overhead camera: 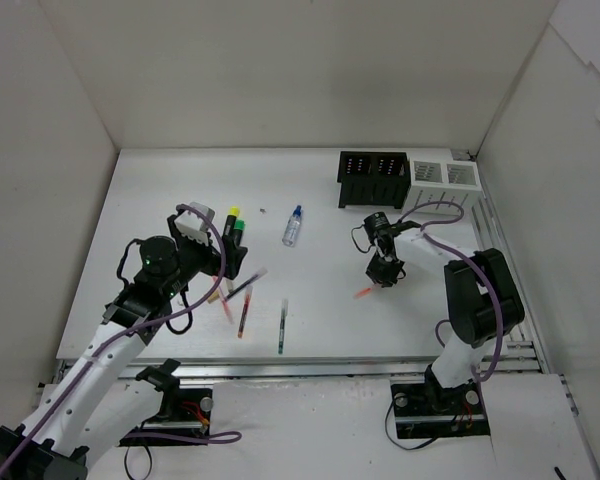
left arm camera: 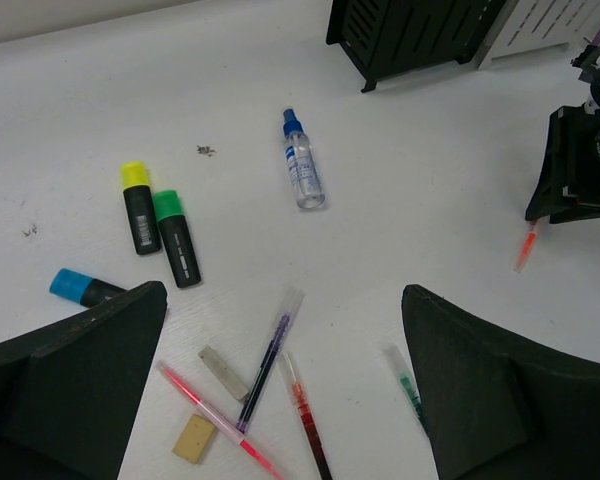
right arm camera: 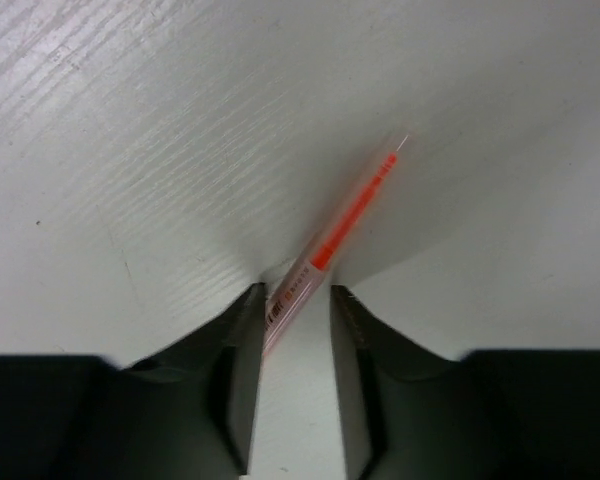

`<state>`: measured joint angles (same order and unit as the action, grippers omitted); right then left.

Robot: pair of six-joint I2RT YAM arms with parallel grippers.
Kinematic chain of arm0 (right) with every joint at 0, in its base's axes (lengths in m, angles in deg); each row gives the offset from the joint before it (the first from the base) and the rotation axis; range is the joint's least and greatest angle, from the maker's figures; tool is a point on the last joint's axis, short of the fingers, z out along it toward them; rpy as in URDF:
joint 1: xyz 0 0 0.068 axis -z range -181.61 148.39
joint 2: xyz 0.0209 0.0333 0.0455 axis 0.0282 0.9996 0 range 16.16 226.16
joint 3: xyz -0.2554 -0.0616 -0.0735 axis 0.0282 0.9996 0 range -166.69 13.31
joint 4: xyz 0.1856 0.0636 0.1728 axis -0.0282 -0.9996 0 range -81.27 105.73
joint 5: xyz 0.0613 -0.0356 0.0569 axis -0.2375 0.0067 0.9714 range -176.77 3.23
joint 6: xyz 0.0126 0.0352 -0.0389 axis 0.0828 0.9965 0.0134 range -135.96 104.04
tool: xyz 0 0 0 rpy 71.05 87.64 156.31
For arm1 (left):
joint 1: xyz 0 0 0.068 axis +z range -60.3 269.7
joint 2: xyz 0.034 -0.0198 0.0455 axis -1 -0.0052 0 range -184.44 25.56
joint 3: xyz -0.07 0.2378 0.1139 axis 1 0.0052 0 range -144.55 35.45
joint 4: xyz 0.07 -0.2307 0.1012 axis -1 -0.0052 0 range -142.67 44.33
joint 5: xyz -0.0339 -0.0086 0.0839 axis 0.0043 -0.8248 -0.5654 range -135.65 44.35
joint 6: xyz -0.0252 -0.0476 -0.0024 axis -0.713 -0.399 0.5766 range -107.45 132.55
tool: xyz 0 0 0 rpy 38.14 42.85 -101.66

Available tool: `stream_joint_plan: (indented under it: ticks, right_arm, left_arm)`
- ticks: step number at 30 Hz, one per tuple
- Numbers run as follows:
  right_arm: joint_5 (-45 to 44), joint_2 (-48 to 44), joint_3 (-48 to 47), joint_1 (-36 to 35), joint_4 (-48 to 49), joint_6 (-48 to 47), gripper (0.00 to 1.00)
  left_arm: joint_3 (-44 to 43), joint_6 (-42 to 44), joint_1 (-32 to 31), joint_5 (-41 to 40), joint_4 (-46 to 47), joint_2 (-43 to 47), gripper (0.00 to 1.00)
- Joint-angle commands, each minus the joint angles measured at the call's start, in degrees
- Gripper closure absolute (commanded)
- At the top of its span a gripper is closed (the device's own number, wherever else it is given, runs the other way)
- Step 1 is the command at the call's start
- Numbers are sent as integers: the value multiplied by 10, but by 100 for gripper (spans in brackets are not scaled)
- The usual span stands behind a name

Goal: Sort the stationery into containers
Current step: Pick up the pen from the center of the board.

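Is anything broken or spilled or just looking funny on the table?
Nothing looks broken or spilled. One small oddity: a little cluster of dark specks lies on the white table, left of the clear spray bottle with the blue cap, which rests on its side. The loose pens and erasers are simply unsorted.

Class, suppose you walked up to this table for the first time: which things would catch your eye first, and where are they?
The right gripper pinches a thin orange pen just above the white table, right of centre. Near the left gripper lies a loose scatter of pens, erasers and highlighters, the yellow-capped black highlighter brightest. A black perforated desk organiser stands at the far right beside two white perforated bins.
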<state>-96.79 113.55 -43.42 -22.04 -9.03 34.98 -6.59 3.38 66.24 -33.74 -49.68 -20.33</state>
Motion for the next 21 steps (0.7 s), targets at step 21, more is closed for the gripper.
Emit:
stream_joint_plan:
  ticks: [21]
  right_arm:
    - [-42, -55, -273, -76, -41, -541, 100]
  left_arm:
    - [1, -2, 27, -21, 28, 15, 1]
